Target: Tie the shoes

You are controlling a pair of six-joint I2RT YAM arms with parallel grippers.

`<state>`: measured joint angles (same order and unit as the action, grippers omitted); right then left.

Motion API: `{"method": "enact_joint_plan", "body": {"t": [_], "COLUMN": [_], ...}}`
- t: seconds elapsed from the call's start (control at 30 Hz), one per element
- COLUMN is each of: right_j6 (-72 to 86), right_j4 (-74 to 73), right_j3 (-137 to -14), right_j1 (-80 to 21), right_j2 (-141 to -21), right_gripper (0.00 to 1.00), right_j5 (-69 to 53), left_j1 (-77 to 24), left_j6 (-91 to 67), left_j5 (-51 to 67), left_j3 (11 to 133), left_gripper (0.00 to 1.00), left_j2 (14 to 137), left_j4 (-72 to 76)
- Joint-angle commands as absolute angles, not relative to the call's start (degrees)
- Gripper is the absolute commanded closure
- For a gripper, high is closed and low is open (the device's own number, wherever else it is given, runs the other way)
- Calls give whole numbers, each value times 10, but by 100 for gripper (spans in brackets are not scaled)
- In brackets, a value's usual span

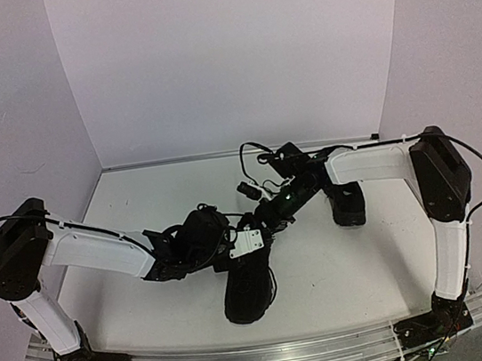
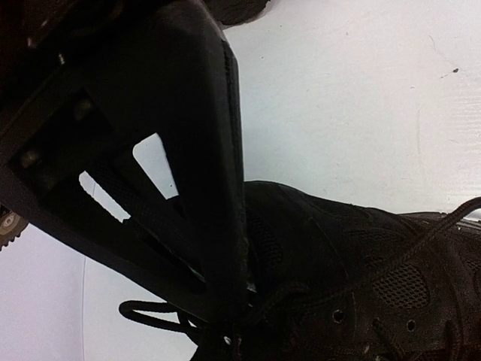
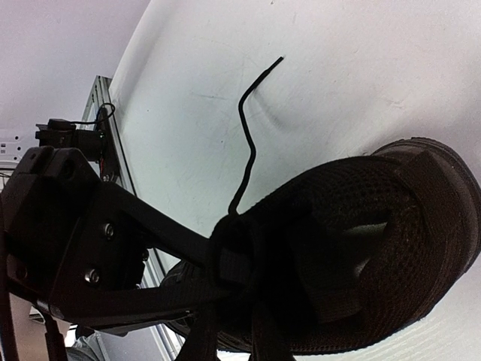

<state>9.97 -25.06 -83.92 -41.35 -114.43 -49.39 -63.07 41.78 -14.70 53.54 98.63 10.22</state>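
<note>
Left hand (image 2: 234,325) closed at laces (image 2: 150,312) of shoe (image 1: 249,291) lying near table's (image 1: 345,278) front edge; right hand (image 3: 229,263) unclear.

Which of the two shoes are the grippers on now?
The middle shoe, lower in the overhead view: left gripper and right gripper both reach it. The other shoe sits apart, back right.

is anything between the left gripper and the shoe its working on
nothing visible. the left gripper is down on the black shoe itself, jaws shut, tips right among the laces. whether a lace is actually pinched can't be told from here.
</note>
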Motion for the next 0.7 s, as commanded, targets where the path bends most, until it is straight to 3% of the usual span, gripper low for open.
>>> {"method": "enact_joint_plan", "body": {"t": [0.0, 0.27, 0.57, 0.67], "right_j6": [109, 110, 107, 105], "right_j4": [-238, -236, -235, -236], "right_j3": [-861, -855, -852, -849], "right_j1": [-412, -412, -412, -412], "right_j2": [-1154, -1162, -1164, -1156], "right_gripper": [85, 86, 100, 100], "right_j5": [-517, -523, -526, -522], "left_j1": [-637, -637, -638, -638], "left_j6": [425, 428, 432, 432], "left_j5": [-127, -132, -137, -140], "left_j3": [533, 537, 537, 537], "left_gripper": [100, 100, 100, 100], "left_j2": [976, 980, 982, 982], "left_j4": [137, 145, 155, 156]}}
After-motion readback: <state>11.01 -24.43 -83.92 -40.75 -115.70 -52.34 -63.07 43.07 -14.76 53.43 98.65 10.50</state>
